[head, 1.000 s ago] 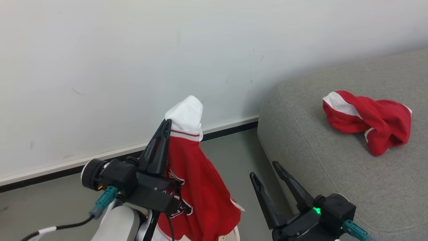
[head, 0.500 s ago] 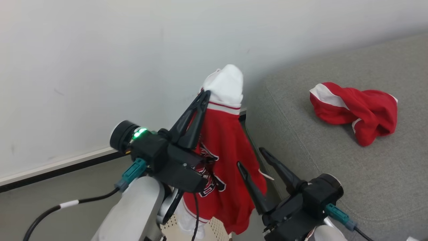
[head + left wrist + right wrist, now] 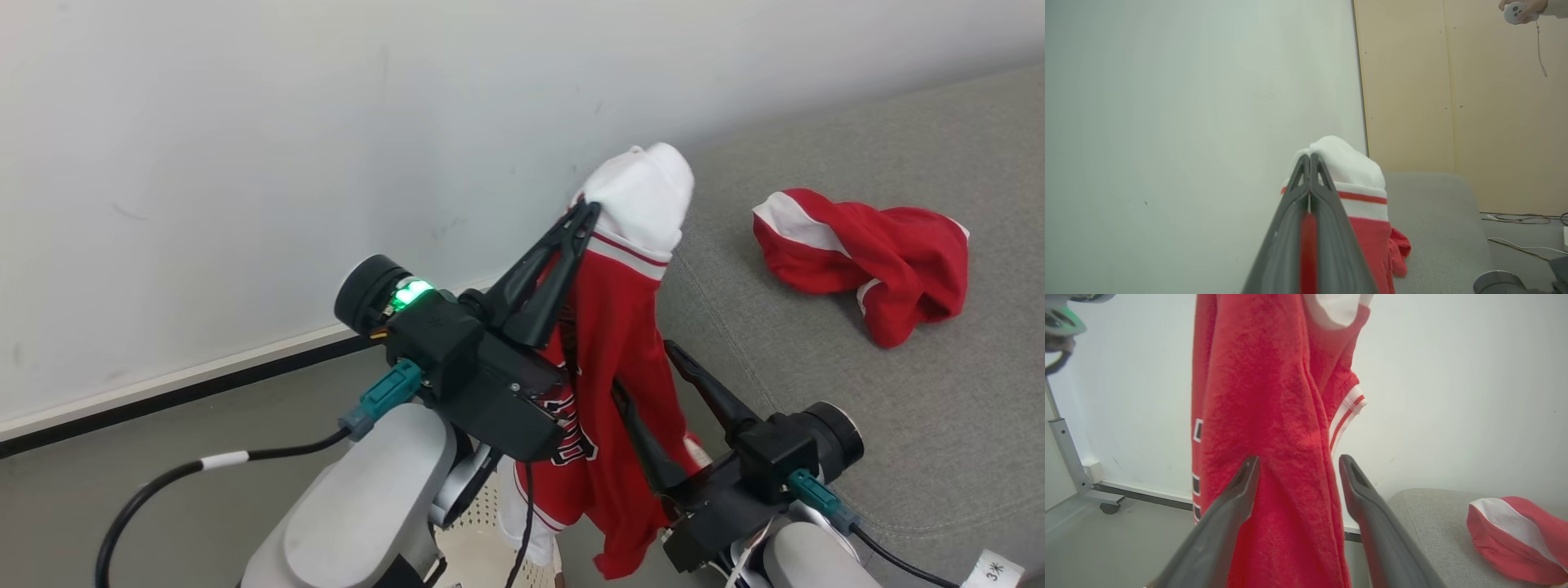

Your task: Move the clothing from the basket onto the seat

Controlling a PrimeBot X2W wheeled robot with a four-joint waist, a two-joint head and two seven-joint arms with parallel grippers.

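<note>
A red lettered jersey hangs aloft; another red garment lies crumpled on the grey seat.

The grey seat carries one crumpled red-and-white garment, lying well in from its rounded end near the wall.

Robot test room dressed as a lounge. Bare white wall, smooth grey floor, grey woven-fabric sofa seat. Loose dark cables on floor, wheeled grey metal stand, person's hand holding white handheld controller.

L end effector w/ jersey now nearer seat.
</note>
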